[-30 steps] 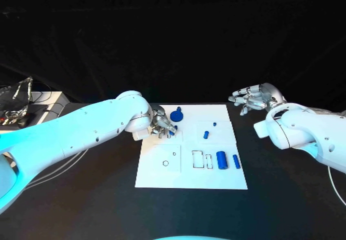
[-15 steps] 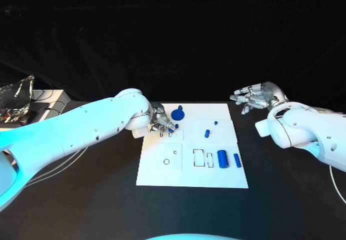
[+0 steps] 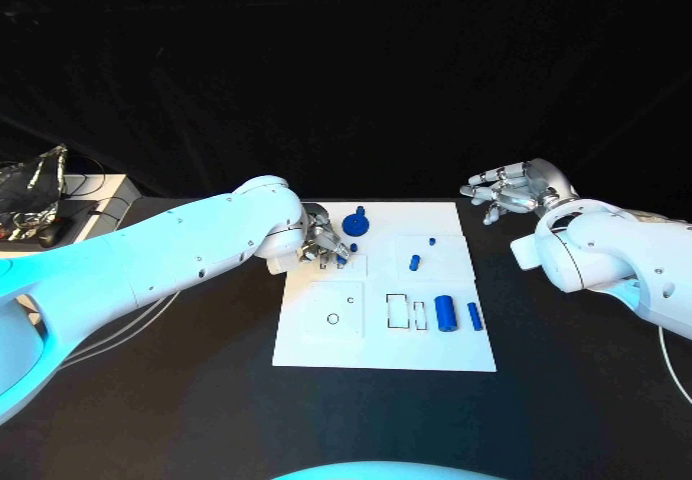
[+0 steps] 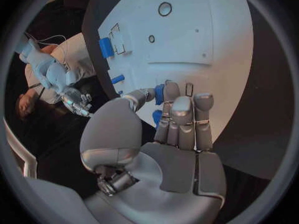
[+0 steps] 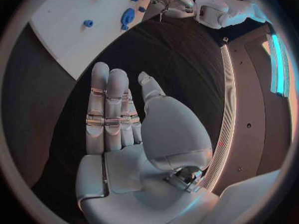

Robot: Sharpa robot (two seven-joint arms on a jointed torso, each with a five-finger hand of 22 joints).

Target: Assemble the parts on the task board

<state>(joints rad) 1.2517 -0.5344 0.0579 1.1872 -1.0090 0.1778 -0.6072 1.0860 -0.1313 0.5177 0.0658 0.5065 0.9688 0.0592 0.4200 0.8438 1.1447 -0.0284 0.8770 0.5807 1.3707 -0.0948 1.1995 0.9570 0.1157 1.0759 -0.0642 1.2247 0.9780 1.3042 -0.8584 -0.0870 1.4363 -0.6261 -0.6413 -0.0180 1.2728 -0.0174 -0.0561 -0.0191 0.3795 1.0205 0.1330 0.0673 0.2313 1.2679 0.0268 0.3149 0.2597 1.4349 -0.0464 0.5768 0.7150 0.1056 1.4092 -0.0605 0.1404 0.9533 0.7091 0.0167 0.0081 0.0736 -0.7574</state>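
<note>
One white task board (image 3: 384, 345) lies on one black desk (image 3: 173, 400). Six blue parts (image 3: 446, 314) show on it, and two robot hands (image 3: 508, 192) are above.

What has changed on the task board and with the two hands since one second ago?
Very little. The left hand stays at the far left part of the task board, fingers down among the small blue parts there, with at most a slight shift. The right hand remains raised and empty beyond the board's far right corner. The large blue cylinder and the thin blue peg beside it lie as before.
</note>
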